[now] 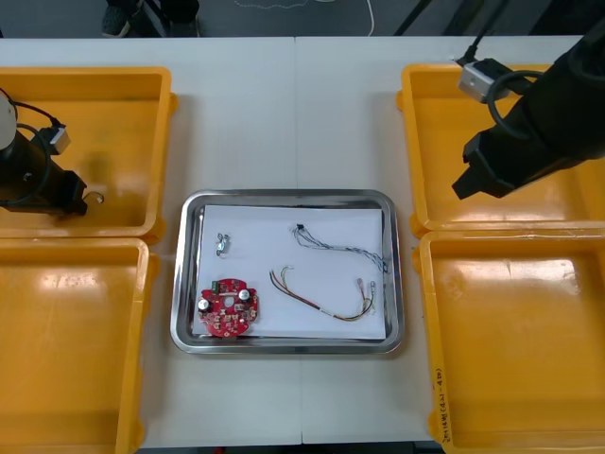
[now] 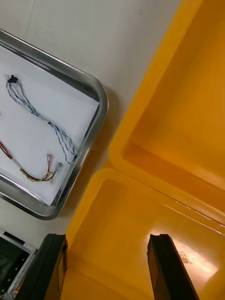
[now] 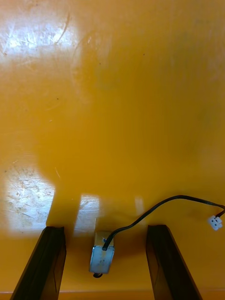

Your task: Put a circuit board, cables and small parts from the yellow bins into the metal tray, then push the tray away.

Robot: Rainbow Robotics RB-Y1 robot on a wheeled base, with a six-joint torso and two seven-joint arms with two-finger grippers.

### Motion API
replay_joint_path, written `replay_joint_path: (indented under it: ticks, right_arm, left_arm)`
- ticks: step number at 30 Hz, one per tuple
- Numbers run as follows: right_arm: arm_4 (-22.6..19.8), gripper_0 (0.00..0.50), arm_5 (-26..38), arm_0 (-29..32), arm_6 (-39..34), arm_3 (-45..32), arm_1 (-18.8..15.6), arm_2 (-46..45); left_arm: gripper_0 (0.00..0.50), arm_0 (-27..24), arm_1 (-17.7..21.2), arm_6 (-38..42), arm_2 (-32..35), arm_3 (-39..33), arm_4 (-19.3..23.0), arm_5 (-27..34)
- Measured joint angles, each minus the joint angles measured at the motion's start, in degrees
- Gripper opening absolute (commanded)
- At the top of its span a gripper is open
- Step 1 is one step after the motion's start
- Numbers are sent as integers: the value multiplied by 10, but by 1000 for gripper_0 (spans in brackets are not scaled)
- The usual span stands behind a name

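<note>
Down on the worktop point(image 1: 293, 113), seen from above, you have the metal tray point(image 1: 186, 284) between the yellow bins, white inside. It holds a red circuit board point(image 1: 228, 307) at its near left corner and a small metal part point(image 1: 223, 243) beyond that. A twisted blue and white cable point(image 1: 340, 246) lies toward the far right, with a red and yellow cable point(image 1: 326, 301) nearer you. Your left claw point(image 1: 74, 197) hangs low over the far left bin point(image 1: 113, 95), by its near wall. Your right claw point(image 1: 470, 184) is over the far right bin point(image 1: 444, 123), close to the wall that faces the tray.

Through the right wrist camera, your right claw's fingers point(image 2: 166, 267) stand wide apart with nothing between them, above the right-hand bins near where the two meet. Beside the bins lies a corner of the tray, with both cables on the white.

Through the left wrist camera, your left claw is wide open too. A second small metal part point(image 3: 102, 253) lies on the bin floor between the fingers point(image 3: 47, 262). A black cable point(image 3: 154, 211) runs off from it to a white plug point(image 3: 215, 222). Bare floor shows on each side of the part, so neither finger touches it.
</note>
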Motion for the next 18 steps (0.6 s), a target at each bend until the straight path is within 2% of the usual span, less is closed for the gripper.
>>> replay_joint_path:
  ticks: [2,4,6,7,8,18]
  right_arm:
    - [-2,500,0,16,0,0,-5,-16]
    - [-3,500,0,31,0,0,-9,-31]
    - [-3,500,0,47,0,0,-13,-47]
    - [-4,500,0,54,0,0,-15,-53]
    - [-5,500,0,61,0,0,-17,-59]
    - [-10,500,0,119,-1,-2,-55,-76]
  left_arm:
    - [500,0,0,0,0,0,-1,0]
    - [387,0,0,0,0,0,-3,-1]
    - [58,0,-1,0,0,0,-3,-1]
    - [17,0,-1,0,0,0,-3,-1]
    - [0,0,-1,0,0,0,-3,-1]
    - [0,0,-1,0,1,0,-11,-1]
